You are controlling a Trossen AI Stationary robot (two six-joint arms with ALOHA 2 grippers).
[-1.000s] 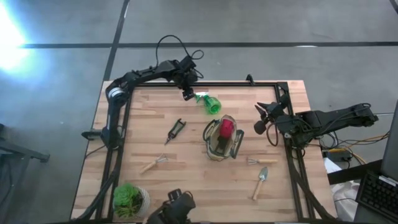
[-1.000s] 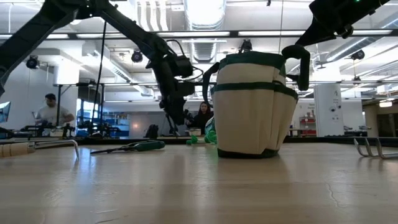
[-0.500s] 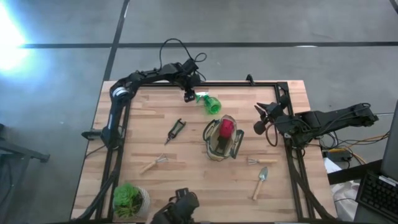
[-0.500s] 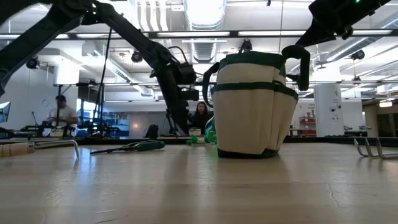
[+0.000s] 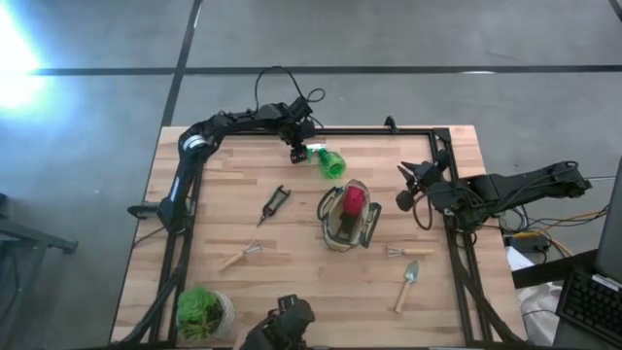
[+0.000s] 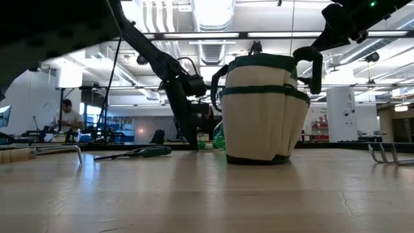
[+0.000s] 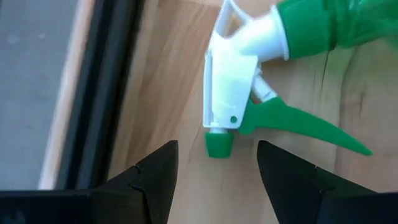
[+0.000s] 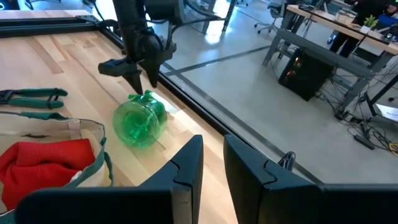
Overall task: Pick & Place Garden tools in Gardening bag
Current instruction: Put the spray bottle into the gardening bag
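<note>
Left gripper stood at the far edge of the table, its fingers spread apart either side of the white spray head of the green spray bottle — nothing held. In the left wrist view the bottle's green nozzle lay just ahead of the gap between the fingers, not touching them. Bottle lay on its side, just beyond the gardening bag.

Bag stood upright near the table's middle, a red cloth showing inside its mouth. In the low view the bag hid most of the bottle; only a sliver of green showed at its left side.

Other tools loose on the wood: black pruners left of the bag, a wooden-handled fork nearer the front, a rake just right of the bag, a trowel in front of that.

Right gripper hung at the right side of the table, near the bag but apart from it — fingers nearly closed, empty.

Leafy plant in a pot sat at the front left corner
</note>
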